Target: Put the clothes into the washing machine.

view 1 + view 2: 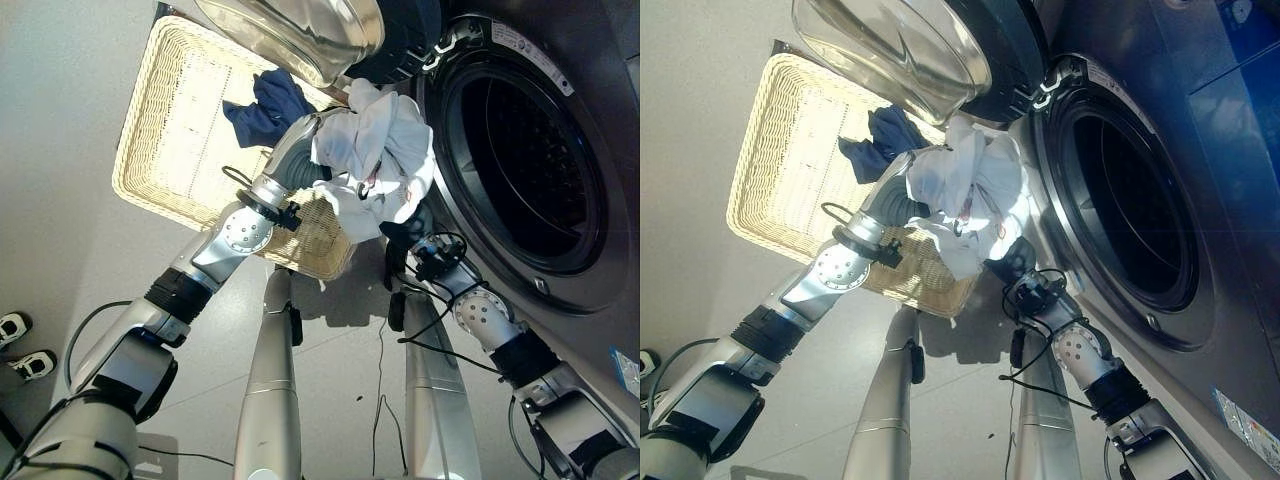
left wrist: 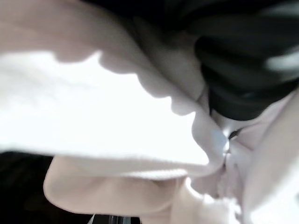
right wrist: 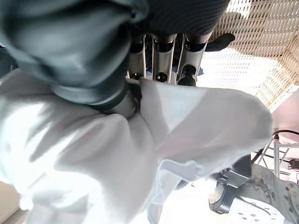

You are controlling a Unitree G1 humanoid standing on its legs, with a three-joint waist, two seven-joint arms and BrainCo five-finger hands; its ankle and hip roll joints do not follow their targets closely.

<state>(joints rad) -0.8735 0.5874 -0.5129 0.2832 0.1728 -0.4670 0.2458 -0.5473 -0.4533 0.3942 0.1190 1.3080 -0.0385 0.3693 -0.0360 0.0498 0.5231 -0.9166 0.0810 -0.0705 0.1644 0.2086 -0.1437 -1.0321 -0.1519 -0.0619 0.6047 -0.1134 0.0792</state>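
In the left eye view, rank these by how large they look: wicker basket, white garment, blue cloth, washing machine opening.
1. Wicker basket and washing machine opening: too alike to rank.
2. White garment, held up nearer the camera.
3. Blue cloth, smallest.

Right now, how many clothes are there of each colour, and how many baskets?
White clothes: 1, the white garment held up by the machine's opening
Dark blue clothes: 1, the blue garment in the basket
Wicker baskets: 1, the basket
Total: 3
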